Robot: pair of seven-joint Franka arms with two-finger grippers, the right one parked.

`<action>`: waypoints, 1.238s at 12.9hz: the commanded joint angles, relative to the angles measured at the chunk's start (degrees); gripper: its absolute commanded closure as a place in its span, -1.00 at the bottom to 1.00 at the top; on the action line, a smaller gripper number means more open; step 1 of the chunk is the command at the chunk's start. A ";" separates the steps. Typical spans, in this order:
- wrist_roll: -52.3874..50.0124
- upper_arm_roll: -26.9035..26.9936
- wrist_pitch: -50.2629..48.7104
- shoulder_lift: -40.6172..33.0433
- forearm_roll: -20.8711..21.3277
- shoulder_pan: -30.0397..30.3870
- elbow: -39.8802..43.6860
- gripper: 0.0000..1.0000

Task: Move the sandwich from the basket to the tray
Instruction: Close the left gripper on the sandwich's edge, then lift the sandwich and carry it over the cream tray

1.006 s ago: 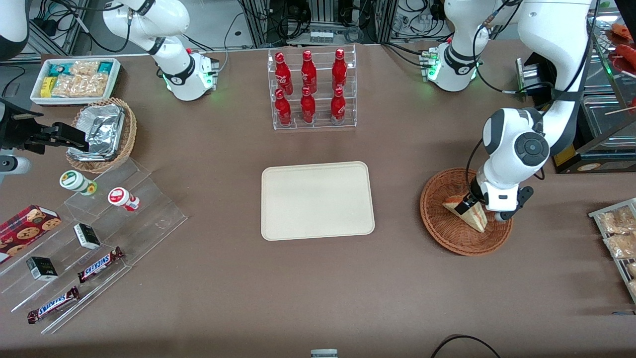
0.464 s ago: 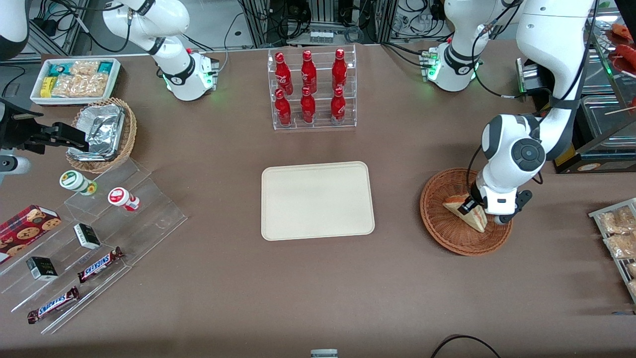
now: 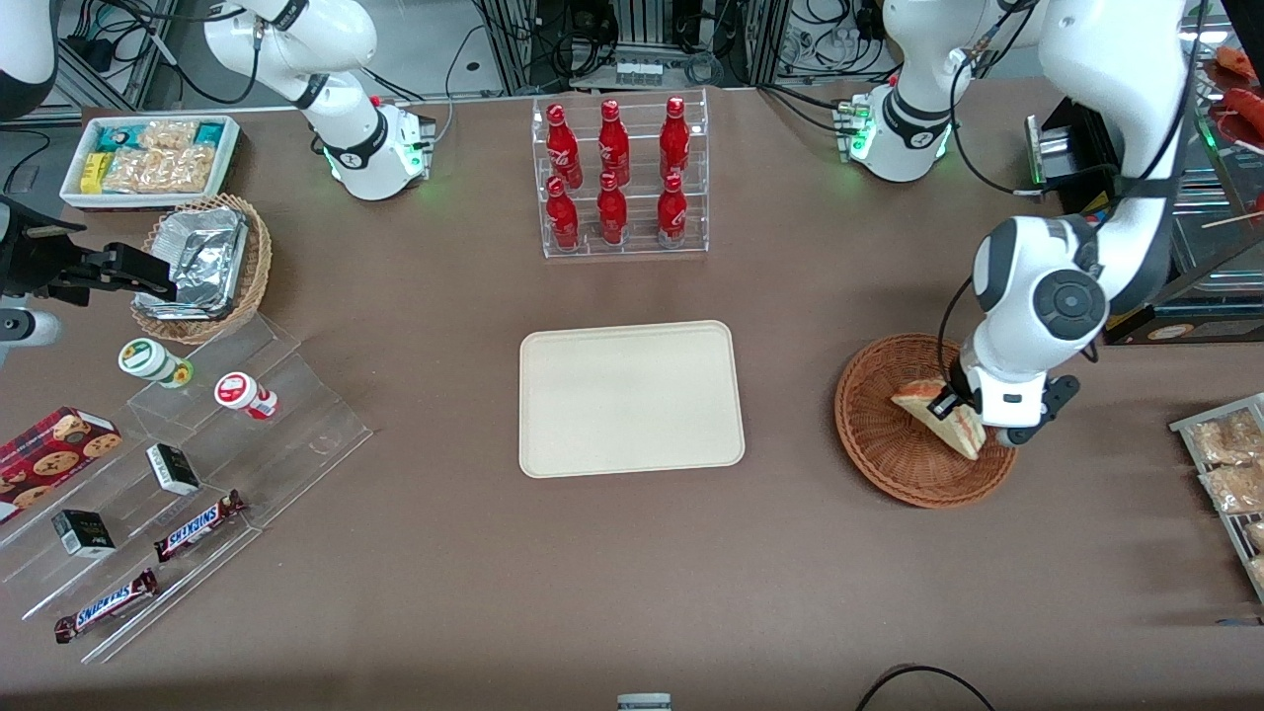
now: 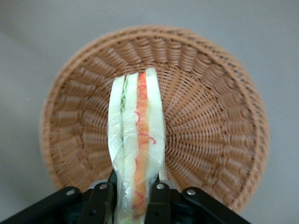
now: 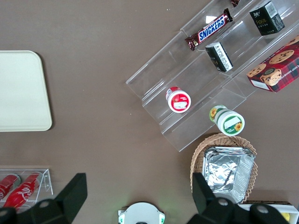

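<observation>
Brown tabletop (image 3: 889, 592) all round, bare where it sits nearest the front camera. I see the gripper (image 4: 132, 198) clamped on the sandwich (image 4: 136, 154): both fingers (image 4: 159, 203) press the clear wrap, one per bread face, cut edge with red and green layers facing the wrist camera. In the front view the gripper (image 3: 960, 410) sits over the basket (image 3: 884, 444), toward the working arm's side of its rim. The sandwich (image 3: 938, 415) hangs tilted in the grip, its lower tip pointing down at the basket's near rim; I can't tell whether that tip touches the weave. From the wrist, the basket (image 4: 215, 116) fills the view under the sandwich, with its woven bottom bare.

Well apart from the gripper, toward the parked arm's end, the tray (image 3: 630, 397) lies flat on the table with nothing on it. Also visible from the right wrist camera: tray (image 5: 21, 91).

Farther from the front camera than the gripper, past the tray, the clear rack of red bottles (image 3: 618, 178) stands upright. Farthest off sideways, at the parked arm's end: acrylic steps (image 3: 197, 474) with candy bars, and the lighter basket with foil containers (image 3: 202, 259).
</observation>
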 commanded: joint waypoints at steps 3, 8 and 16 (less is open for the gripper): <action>-1.44 -1.16 -15.76 1.20 0.09 -4.77 17.08 1.00; -0.74 -1.52 -17.37 4.63 -0.97 -15.39 25.20 1.00; -0.56 -1.43 -14.92 18.42 -0.96 -30.70 36.18 1.00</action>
